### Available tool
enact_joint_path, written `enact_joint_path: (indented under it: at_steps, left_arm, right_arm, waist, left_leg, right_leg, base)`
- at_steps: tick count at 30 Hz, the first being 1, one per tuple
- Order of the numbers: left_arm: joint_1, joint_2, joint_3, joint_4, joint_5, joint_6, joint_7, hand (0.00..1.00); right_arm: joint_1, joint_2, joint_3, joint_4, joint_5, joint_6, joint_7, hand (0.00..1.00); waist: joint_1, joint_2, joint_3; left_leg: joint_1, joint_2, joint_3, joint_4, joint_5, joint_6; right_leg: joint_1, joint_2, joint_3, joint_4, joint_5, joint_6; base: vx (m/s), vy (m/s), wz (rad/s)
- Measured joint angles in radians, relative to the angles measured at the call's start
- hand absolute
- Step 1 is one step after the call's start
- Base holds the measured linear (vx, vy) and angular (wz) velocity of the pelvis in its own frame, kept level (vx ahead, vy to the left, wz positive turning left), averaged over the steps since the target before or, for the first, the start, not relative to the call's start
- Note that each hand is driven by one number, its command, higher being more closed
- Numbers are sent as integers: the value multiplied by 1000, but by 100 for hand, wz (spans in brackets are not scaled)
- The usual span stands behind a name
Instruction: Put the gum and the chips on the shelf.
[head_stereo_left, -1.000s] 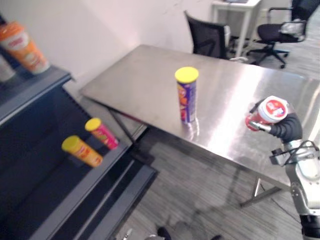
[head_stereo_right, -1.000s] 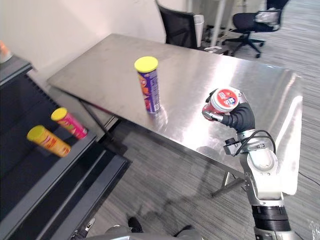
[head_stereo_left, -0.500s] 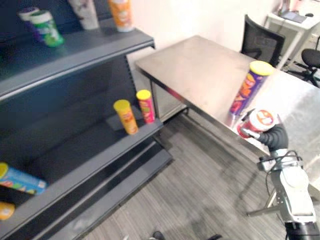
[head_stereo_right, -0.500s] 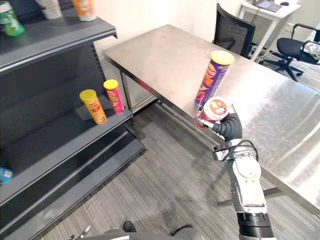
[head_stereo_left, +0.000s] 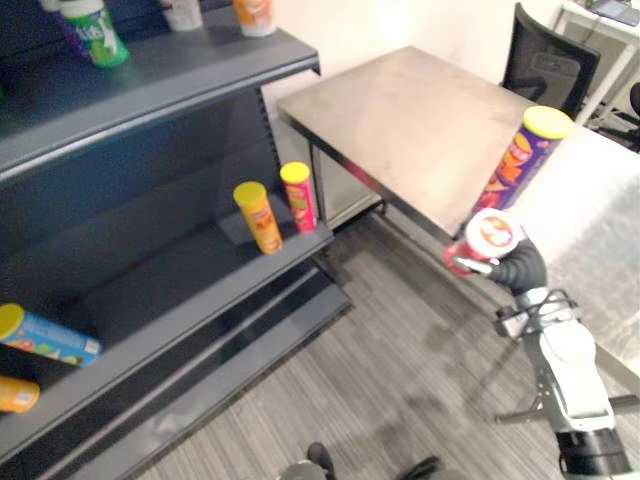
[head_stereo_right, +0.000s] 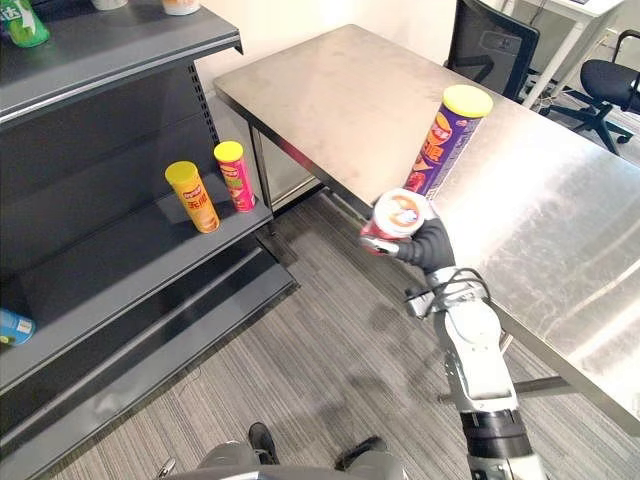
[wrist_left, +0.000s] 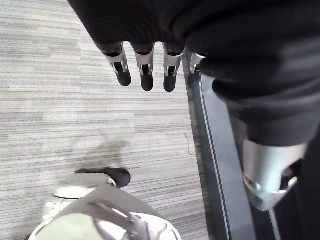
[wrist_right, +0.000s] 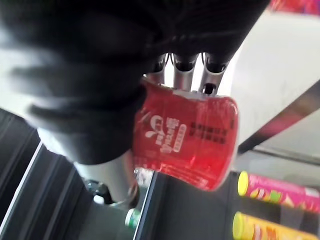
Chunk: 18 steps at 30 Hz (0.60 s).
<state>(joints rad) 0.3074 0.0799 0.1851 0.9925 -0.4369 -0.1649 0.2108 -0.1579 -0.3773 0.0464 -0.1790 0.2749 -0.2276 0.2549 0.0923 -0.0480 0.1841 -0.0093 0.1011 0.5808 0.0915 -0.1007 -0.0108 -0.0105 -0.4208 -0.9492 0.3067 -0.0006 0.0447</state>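
Right robot hand (head_stereo_right: 428, 246) grips the red gum tub (head_stereo_right: 397, 217)

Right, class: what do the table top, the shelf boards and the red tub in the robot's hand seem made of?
Table top: brushed metal, probably steel; light streaks across it. Shelf boards: dark grey, matt, likely painted metal; thin edges, no shine. Red tub, in the right hand: glossy plastic or film, judging by its highlights.

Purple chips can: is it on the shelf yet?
No, the purple chips can stands on the steel table, behind the right hand, whose fingers are curled round the red gum tub.
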Motion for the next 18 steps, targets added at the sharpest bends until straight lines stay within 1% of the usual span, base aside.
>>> enact_joint_path:
  at_steps: [2, 3, 5, 6, 7, 8, 9, 10, 11, 13, 14, 15, 16, 17, 18]
  left_arm:
    - [0, 1, 21, -9, -33, -1, 2, 0]
    - [0, 2, 24, -10, -33, -1, 3, 0]
    - [2, 1, 27, -22, -47, -1, 8, 0]
    - [4, 2, 20, -48, -52, -2, 16, 0]
    - [-5, 14, 3, -68, -50, -2, 23, 0]
    - [-11, 19, -4, -75, -50, -1, 25, 0]
    - [-17, 30, -14, -78, -49, 2, 28, 0]
    - [-26, 37, -22, -76, -49, 11, 36, 0]
    - [-31, 37, -25, -76, -50, 17, 41, 0]
    - [-40, 47, -44, -73, -51, 24, 49, 0]
    - [-41, 55, -51, -73, -50, 24, 49, 0]
    - [-41, 58, -57, -70, -48, 24, 49, 0]
    - [-41, 69, -61, -61, -46, 22, 49, 0]
    - [-40, 73, -60, -53, -45, 22, 49, 0]
    - [-38, 77, -55, -37, -46, 23, 49, 0]
  right_arm:
    - [-15, 3, 47, 1, 0, 3, 29, 100]
    - [-15, 4, 56, 3, 0, 6, 37, 100]
    - [-14, 4, 84, 9, 2, 6, 61, 100]
    - [-2, 9, 90, 9, 2, 5, 60, 100]
    - [18, 26, 90, 13, 1, 5, 52, 100]
    - [27, 33, 91, 17, 1, 5, 51, 100]
    - [33, 42, 102, 33, -1, 5, 37, 100]
    - [33, 43, 115, 39, -1, 5, 25, 100]
    - [33, 43, 120, 39, -1, 5, 23, 100]
    - [39, 43, 127, 38, -1, 5, 14, 100]
    - [47, 43, 124, 37, 0, 5, 13, 100]
    - [57, 43, 121, 37, 0, 5, 9, 100]
    - [72, 43, 117, 36, 0, 5, 4, 100]
    - [75, 44, 118, 37, 1, 5, 4, 100]
    - [74, 45, 118, 38, 2, 5, 8, 100]
  waist:
    - [2, -10, 8]
    - [5, -11, 9]
    - [13, 1, 17]
    - [5, 10, 21]
    - [-10, 14, 26]
    - [-10, 12, 27]
    - [-9, 8, 27]
    - [-9, 4, 29]
    - [-9, 2, 29]
    - [-12, 4, 30]
    - [-22, 3, 29]
    - [-30, -2, 26]
    - [-34, -11, 21]
    - [-32, -17, 21]
    - [-30, -18, 22]
  left_leg:
    - [-26, -1, -52, 77, -45, 18]
    - [-31, -2, -67, 92, -55, 23]
    - [-51, -6, -132, 126, -82, 42]
    - [-60, -11, -196, 141, -92, 54]
    - [-83, -15, -277, 152, -98, 69]
    - [-87, -23, -310, 153, -101, 79]
    - [-88, -46, -358, 153, -102, 86]
    - [-84, -76, -399, 156, -100, 83]
    - [-82, -87, -414, 156, -100, 82]
    - [-73, -118, -498, 168, -101, 79]
    - [-74, -129, -535, 176, -104, 74]
    - [-72, -140, -566, 180, -106, 70]
    - [-71, -148, -589, 188, -114, 57]
    - [-71, -149, -591, 196, -119, 48]
    - [-71, -141, -589, 214, -132, 26]
  right_leg:
    - [19, -35, 0, 48, 4, -6]
    - [23, -42, 4, 61, 12, -14]
    - [15, -48, 106, 115, 72, -67]
    - [-41, -45, 266, 194, 77, -91]
    - [-71, 26, 428, 208, -27, -19]
    - [-83, 60, 489, 207, -64, -10]
    - [-108, 106, 574, 199, -103, 9]
    - [-139, 136, 633, 183, -114, 14]
    - [-158, 150, 663, 174, -114, 14]
    - [-207, 221, 803, 101, -111, 20]
    - [-215, 241, 856, 70, -105, 28]
    - [-213, 246, 877, 46, -98, 39]
    - [-207, 244, 874, 10, -72, 60]
    - [-203, 244, 870, -12, -45, 57]
    - [-180, 250, 862, -37, -39, 58]
  base:
    - [92, 103, 59]
    - [72, 122, 68]
    - [64, 153, 76]
    - [106, 120, 142]
    - [112, 78, 158]
    - [110, 34, 165]
    - [122, 52, 150]
    - [135, 55, 141]
    - [146, 30, 128]
    - [221, -36, 132]
    - [221, -93, 137]
    - [207, -141, 134]
    - [172, -143, 100]
    - [210, -198, 77]
    - [157, -163, 28]
